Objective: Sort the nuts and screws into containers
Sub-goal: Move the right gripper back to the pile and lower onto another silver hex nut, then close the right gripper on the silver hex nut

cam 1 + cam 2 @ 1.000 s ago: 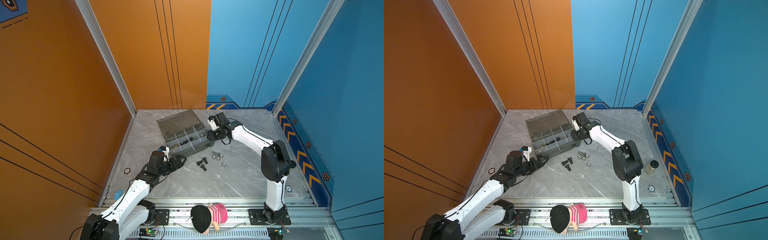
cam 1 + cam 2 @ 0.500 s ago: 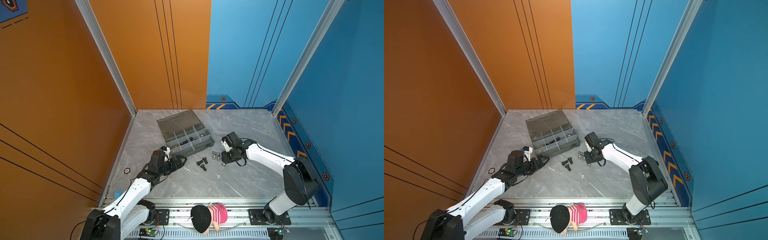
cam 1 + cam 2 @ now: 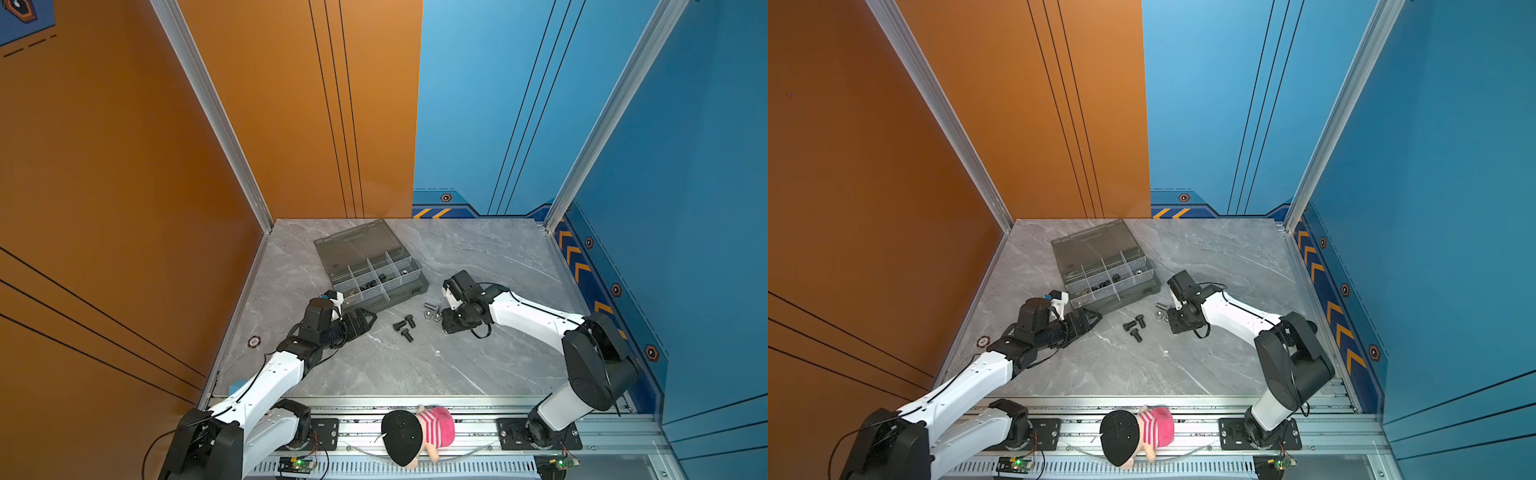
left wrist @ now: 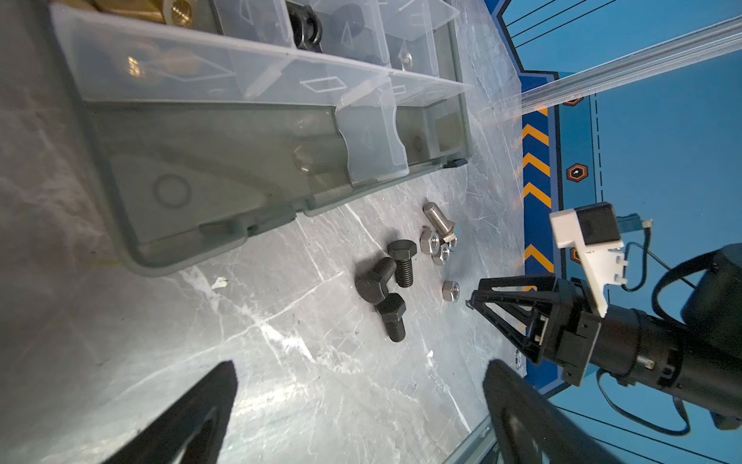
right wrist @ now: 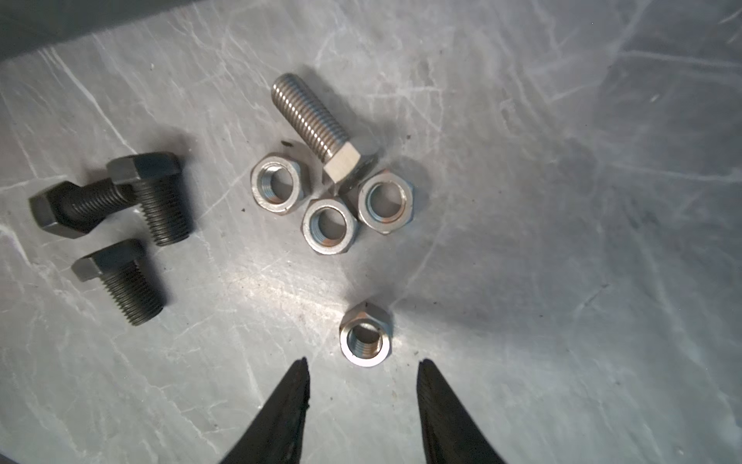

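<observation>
Probably light, hard and slick, the lone nut (image 5: 365,341) wants pinching across two flats by the half-open, empty right end effector (image 5: 363,367); the left end effector (image 4: 361,365) gapes empty

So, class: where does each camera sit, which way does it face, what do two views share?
Top views: high over the front rail, looking down on the table; both arms show.
Left wrist: low beside the organiser case, facing the right end effector; own fingers show.
Right wrist: looks down at a silver nut; own fingertips show.
Shared: both wrist views show black bolts.
</observation>
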You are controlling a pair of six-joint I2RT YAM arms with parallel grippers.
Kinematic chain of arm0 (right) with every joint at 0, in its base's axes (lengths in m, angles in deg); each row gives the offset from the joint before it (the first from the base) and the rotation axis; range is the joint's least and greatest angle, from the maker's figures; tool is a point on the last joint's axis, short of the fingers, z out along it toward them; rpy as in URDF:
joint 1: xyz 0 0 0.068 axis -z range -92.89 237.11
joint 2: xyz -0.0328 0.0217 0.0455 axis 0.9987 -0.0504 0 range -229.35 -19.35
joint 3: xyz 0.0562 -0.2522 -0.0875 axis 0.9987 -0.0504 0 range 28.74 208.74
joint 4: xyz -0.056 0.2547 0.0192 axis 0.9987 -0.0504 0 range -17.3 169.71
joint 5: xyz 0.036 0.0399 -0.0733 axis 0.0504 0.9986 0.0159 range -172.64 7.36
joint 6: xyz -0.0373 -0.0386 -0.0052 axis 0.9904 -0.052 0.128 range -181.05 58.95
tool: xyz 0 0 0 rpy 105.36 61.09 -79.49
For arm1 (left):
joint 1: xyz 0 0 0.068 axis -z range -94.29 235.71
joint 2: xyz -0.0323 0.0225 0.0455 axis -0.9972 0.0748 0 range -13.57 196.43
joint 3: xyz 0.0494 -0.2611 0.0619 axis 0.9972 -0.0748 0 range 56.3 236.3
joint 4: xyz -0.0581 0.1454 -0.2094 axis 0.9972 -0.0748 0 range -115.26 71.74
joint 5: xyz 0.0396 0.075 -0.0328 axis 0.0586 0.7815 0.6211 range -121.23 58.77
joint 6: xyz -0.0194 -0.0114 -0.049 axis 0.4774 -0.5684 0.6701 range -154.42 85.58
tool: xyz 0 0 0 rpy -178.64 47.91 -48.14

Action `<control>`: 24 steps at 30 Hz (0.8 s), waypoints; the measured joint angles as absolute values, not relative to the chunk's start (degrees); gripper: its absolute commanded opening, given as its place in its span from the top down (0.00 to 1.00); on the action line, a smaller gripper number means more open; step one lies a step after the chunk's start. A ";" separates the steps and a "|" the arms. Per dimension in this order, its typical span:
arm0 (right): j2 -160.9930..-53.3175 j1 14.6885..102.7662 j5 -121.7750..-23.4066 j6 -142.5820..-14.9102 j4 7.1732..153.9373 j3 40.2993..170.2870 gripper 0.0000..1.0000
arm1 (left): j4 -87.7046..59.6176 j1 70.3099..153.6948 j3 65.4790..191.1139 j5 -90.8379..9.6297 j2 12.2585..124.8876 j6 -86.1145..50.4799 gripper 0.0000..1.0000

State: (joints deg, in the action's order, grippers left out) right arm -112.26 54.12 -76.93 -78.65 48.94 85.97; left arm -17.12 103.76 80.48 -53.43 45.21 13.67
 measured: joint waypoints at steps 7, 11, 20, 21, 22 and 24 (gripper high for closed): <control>-114.22 54.05 -76.95 -78.76 49.86 85.97 0.53 | -16.98 103.78 80.50 -53.43 45.61 13.67 0.02; -114.90 54.03 -76.97 -78.74 50.49 85.97 0.53 | -16.26 103.78 80.50 -53.43 46.35 13.65 0.02; -116.45 53.92 -77.15 -78.74 51.28 85.97 0.56 | -16.07 103.78 80.50 -53.45 46.88 13.65 0.02; -116.69 53.83 -77.30 -78.72 51.28 85.97 0.57 | -16.07 103.78 80.50 -53.45 46.88 13.65 0.02; -116.87 53.72 -77.43 -78.70 51.28 85.97 0.57 | -16.07 103.78 80.50 -53.45 46.88 13.67 0.02; -117.20 53.48 -77.82 -78.67 51.28 85.97 0.58 | -16.07 103.78 80.50 -53.43 46.88 13.65 0.02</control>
State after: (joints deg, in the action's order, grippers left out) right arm -117.20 53.48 -77.82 -78.67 51.28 85.97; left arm -16.07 103.78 80.50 -53.43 46.88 13.65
